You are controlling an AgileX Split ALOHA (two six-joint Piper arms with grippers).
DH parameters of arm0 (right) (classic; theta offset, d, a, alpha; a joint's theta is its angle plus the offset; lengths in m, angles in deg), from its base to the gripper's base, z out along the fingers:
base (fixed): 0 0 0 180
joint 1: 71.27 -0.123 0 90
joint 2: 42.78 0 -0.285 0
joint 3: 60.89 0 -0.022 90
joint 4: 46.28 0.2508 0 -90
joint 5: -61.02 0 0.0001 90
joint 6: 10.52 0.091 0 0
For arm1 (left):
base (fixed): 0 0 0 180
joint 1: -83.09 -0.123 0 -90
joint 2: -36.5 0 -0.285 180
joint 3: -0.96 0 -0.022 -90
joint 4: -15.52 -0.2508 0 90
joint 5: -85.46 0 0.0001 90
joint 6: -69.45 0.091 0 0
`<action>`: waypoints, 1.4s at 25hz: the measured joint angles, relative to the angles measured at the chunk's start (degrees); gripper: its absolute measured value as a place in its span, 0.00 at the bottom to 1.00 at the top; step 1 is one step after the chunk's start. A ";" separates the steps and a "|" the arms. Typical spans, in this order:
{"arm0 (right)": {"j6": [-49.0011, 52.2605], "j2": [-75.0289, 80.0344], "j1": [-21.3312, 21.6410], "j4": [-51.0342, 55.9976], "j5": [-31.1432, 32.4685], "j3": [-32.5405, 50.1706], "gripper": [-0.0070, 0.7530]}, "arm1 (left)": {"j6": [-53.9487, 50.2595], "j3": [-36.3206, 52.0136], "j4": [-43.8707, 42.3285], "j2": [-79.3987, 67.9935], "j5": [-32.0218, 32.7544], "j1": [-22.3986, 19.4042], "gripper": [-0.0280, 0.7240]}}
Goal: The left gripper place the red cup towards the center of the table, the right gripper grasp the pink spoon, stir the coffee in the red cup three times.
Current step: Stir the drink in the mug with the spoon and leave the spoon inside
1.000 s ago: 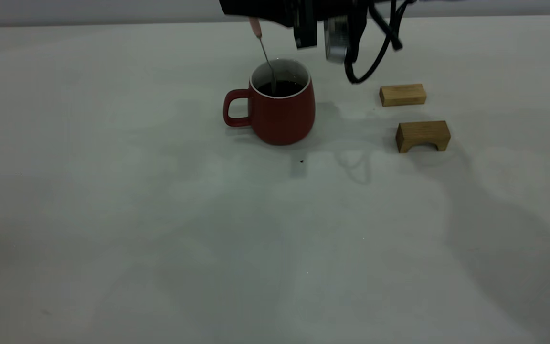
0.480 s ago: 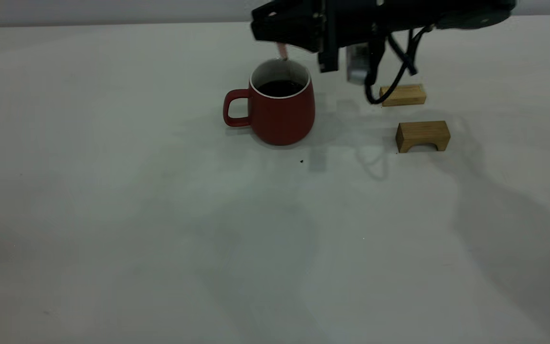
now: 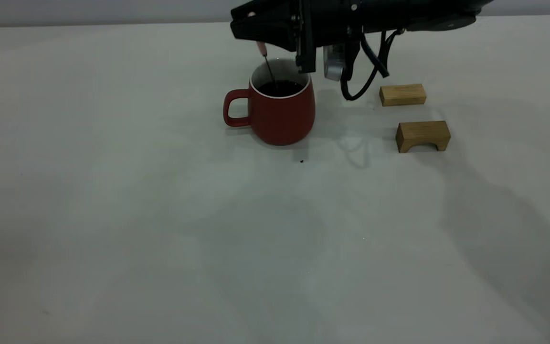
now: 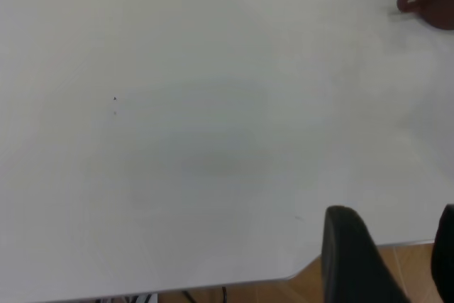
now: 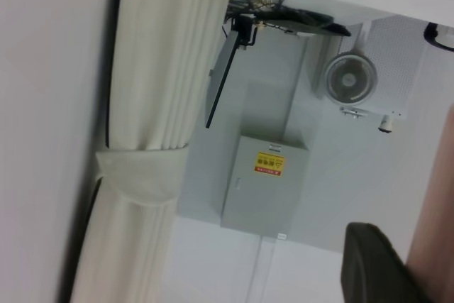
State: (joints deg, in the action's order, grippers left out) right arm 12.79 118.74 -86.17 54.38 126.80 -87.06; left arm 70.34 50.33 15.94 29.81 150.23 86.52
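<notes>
The red cup [image 3: 275, 114] stands on the table [image 3: 151, 220] a little behind its middle, handle to the left, with dark coffee [image 3: 280, 88] inside. My right gripper [image 3: 251, 26] hovers just above the rim, shut on the pink spoon [image 3: 267, 62], whose metal end dips into the coffee. In the right wrist view the pink handle [image 5: 436, 232] lies against a dark finger [image 5: 376, 267]. My left gripper [image 4: 404, 260] is out of the exterior view; it hangs open and empty over the table's edge, far from the cup [image 4: 433, 1].
Two wooden blocks lie right of the cup: a flat one [image 3: 402, 94] farther back and an arch-shaped one [image 3: 423, 135] nearer. A black speck [image 3: 301, 161] sits just in front of the cup. The right arm's cables [image 3: 365, 71] loop down beside the cup.
The right gripper swung right with the spoon toward the cup's back rim, then came back left; the spoon now stands in the coffee again. The cup has not moved.
</notes>
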 joint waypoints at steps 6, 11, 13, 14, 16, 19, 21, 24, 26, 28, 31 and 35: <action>0.06 -2.55 1.15 0.10 -0.43 7.87 0.18 | 0.00 0.00 0.00 0.00 0.00 0.00 0.51; 1.84 -2.70 -1.58 0.08 -0.41 8.93 0.18 | 0.00 0.00 0.00 0.00 0.00 0.00 0.51; 2.21 -2.01 -2.51 0.04 -0.31 7.02 0.18 | 0.00 0.00 0.00 0.00 0.00 0.00 0.51; 2.21 -1.57 -2.60 0.04 -0.22 5.86 0.18 | 0.00 0.00 0.00 0.00 0.00 0.00 0.51; 2.21 -0.99 -2.42 0.04 -0.19 3.62 0.18 | 0.00 0.00 0.00 0.00 0.00 0.00 0.51; 2.25 -0.86 -1.16 0.12 -0.06 3.31 0.18 | 0.00 0.00 0.00 0.00 0.00 0.00 0.51; 2.25 -0.86 0.02 0.19 -0.06 4.59 0.18 | 0.00 0.00 0.00 0.00 0.00 0.00 0.51; 2.25 -1.54 1.09 0.43 0.07 8.09 0.18 | 0.00 0.00 0.00 0.00 0.00 0.00 0.51; 2.25 -2.03 0.93 0.51 0.15 9.25 0.18 | 0.00 0.00 0.00 0.00 0.00 0.00 0.51; 2.41 -2.07 -0.03 0.51 0.15 9.08 0.18 | 0.00 0.00 0.00 0.00 0.00 0.00 0.51; 2.77 -0.86 -1.61 0.11 0.11 5.57 0.18 | 0.00 0.00 0.00 0.00 0.00 0.00 0.51; 2.94 1.38 -2.19 0.22 0.11 -0.34 0.18 | 0.00 0.00 0.00 0.00 0.00 0.00 0.51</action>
State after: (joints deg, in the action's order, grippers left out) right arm 15.73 120.13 -88.36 54.60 126.91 -87.40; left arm 70.34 50.33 15.94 29.81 150.23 86.52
